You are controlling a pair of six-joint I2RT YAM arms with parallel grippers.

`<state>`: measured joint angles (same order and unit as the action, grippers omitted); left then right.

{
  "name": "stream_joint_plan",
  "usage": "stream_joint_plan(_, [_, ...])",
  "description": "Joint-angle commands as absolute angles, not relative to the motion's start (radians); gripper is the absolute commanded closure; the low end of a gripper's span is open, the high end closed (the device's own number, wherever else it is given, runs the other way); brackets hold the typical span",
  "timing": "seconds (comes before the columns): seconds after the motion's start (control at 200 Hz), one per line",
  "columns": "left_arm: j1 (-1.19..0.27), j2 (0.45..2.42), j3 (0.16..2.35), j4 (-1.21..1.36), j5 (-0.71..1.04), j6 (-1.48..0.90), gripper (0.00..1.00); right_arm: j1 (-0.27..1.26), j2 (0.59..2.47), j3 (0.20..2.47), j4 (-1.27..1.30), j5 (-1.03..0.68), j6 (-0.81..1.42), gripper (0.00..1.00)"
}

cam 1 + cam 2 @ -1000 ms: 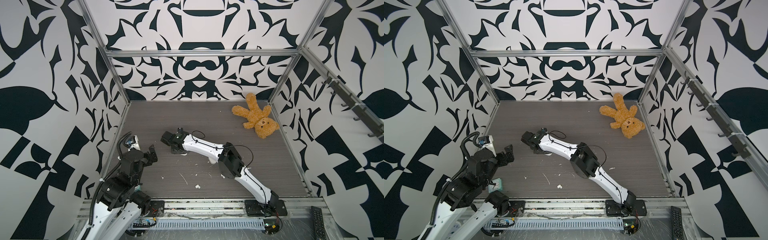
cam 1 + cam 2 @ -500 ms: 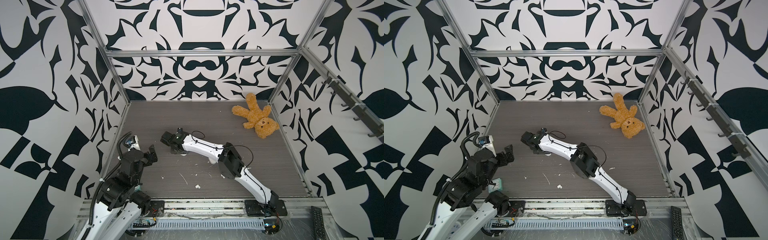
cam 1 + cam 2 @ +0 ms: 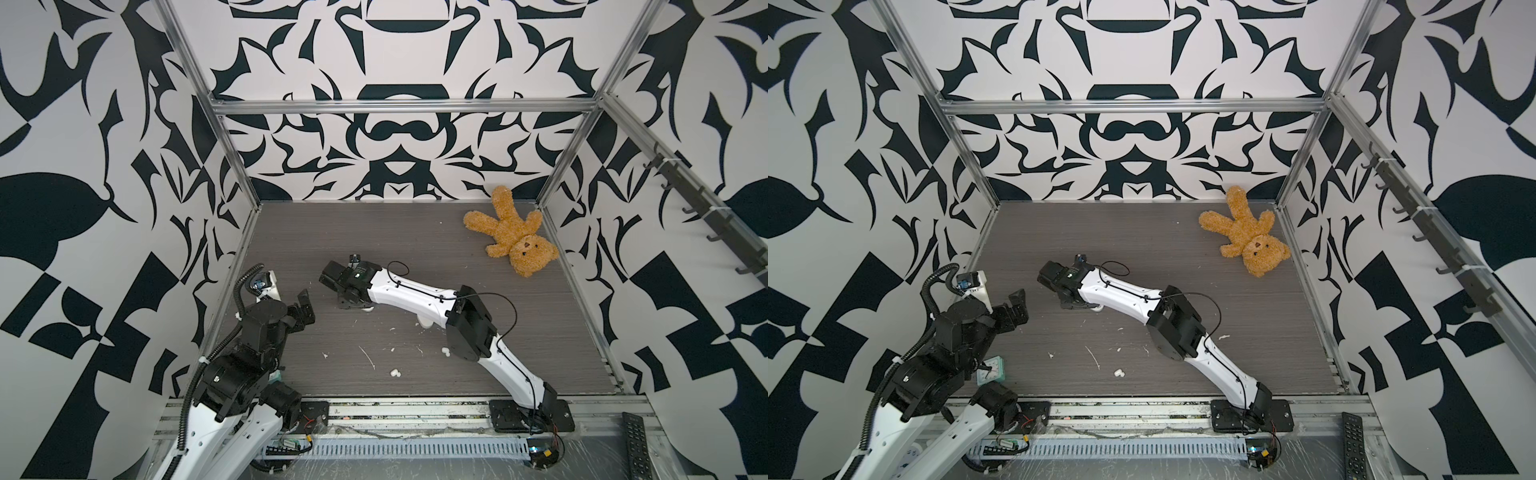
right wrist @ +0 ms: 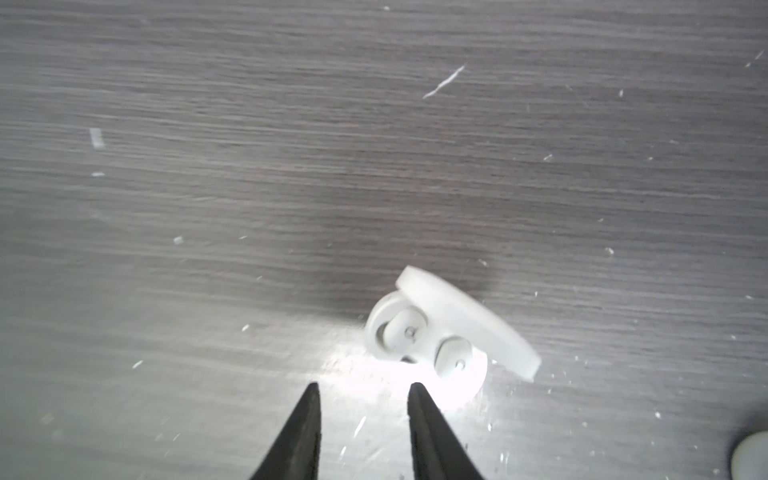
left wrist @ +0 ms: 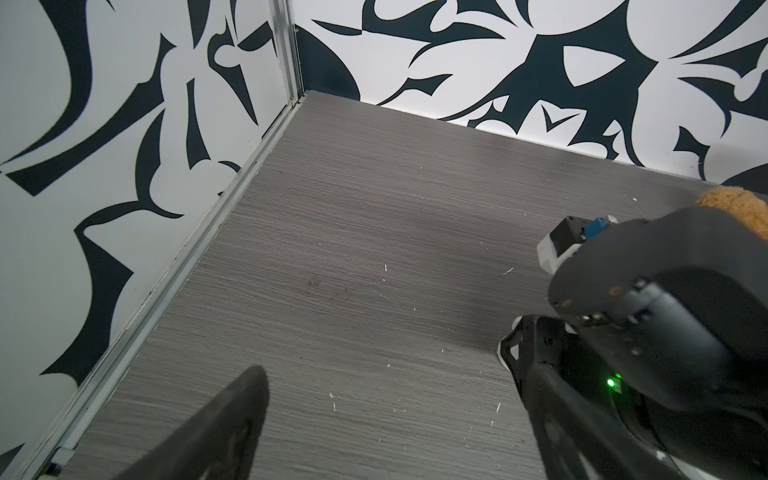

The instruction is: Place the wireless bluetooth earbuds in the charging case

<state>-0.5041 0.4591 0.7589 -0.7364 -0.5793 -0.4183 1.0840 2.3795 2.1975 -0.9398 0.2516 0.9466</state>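
The white charging case lies open on the grey table with its lid raised. Two wireless bluetooth earbuds sit in its wells. My right gripper hovers just short of the case, open, with nothing between its fingers. In both top views the right gripper points down at left-centre, and only a sliver of the case shows under it. A loose earbud lies near the front. My left gripper stands wide open and empty by the left wall.
A second white case peeks from under the right forearm, with another small white bud close by. A teddy bear lies at the back right. A teal clock sits by the left arm's base. White flecks litter the table.
The right gripper's jaws have widened over the case. Both arms stay almost where they were.
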Motion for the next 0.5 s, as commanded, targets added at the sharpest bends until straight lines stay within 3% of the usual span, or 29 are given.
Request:
stream_joint_plan(0.0, [-0.501, 0.460, 0.748, -0.736, -0.586, -0.419, 0.01, 1.091, 2.257, 2.139, -0.872, 0.215, 0.904, 0.53])
stream_joint_plan(0.175, [-0.501, 0.466, 0.747, -0.735, -0.585, -0.419, 0.01, 1.071, 2.126, 2.044, -0.805, 0.231, 0.813, 0.25])
stream_joint_plan(0.495, [-0.500, 0.476, 0.747, -0.732, -0.572, -0.416, 0.01, 0.891, 2.122, 1.962, -0.690, -0.112, 0.644, 0.03])
